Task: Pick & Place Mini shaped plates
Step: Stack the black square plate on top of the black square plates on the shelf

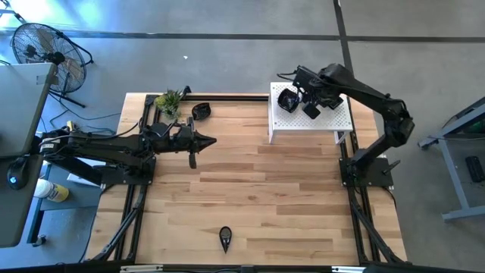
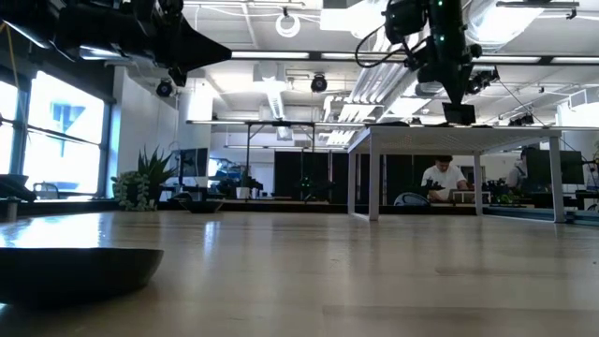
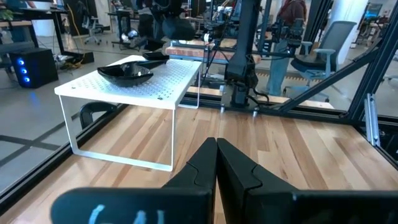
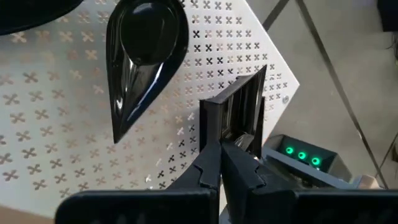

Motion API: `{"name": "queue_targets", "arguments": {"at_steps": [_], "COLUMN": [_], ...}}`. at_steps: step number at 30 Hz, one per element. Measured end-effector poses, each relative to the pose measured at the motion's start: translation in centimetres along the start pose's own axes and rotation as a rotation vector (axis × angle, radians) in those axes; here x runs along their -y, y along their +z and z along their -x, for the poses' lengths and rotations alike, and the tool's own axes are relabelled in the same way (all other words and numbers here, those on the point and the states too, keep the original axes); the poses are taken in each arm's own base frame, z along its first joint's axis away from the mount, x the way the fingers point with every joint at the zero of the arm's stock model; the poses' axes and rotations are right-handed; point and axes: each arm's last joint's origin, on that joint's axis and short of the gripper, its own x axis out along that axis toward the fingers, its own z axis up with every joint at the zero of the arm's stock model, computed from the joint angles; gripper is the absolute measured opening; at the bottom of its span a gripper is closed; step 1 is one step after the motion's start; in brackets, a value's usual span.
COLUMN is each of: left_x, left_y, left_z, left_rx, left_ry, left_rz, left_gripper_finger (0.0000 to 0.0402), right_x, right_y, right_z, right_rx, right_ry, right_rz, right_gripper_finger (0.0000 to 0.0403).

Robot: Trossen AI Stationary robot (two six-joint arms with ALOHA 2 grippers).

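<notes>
My right gripper (image 4: 221,152) hangs over the white perforated platform (image 1: 333,121) at the table's far right and is shut on a small black square plate (image 4: 239,106). A black teardrop plate (image 4: 146,56) and another black dish (image 1: 286,98) lie flat on the platform. My left gripper (image 1: 208,140) is shut and empty, above the table's far left. One black plate (image 1: 201,111) lies on the table by the green plant (image 1: 169,101). A teardrop plate (image 1: 225,238) lies near the table's front edge. My right gripper pinches the square plate by one edge (image 4: 229,138) between its two fingers, coming from above and pointing down. The plate stands on edge below the fingers, close above the platform (image 2: 459,114). Whether its lower edge touches the platform, I cannot tell.
The platform stands on thin wire legs (image 3: 173,137) with open space beneath. Black frame rails (image 1: 227,95) run along the table's edges. A fan (image 1: 45,49) and a grey side table (image 1: 19,152) stand beyond the left edge. People sit in the room behind (image 2: 445,178).
</notes>
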Motion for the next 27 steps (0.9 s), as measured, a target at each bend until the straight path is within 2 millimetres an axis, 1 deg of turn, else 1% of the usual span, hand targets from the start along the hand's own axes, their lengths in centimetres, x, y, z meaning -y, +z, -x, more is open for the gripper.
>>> {"name": "queue_targets", "arguments": {"at_steps": [20,23,27], "left_x": [0.0,0.0,0.0], "left_y": [-0.2,-0.2,-0.3], "left_z": [0.0,0.0,0.0], "left_rx": [-0.023,-0.023,-0.031], "left_ry": [0.002,0.002,0.003], "left_rz": [-0.004,-0.004,-0.005], "left_gripper_finger": [0.0005,0.0005,0.0005], "right_x": [1.2,1.3,1.4], "right_y": [0.3,0.3,0.3], "right_z": [-1.0,-1.1,-1.2], "right_rx": [-0.042,-0.046,-0.048], "right_ry": [0.023,0.023,0.022], "right_rz": [0.069,0.069,0.085], "right_gripper_finger": [0.0001,0.0009,0.0029]}}
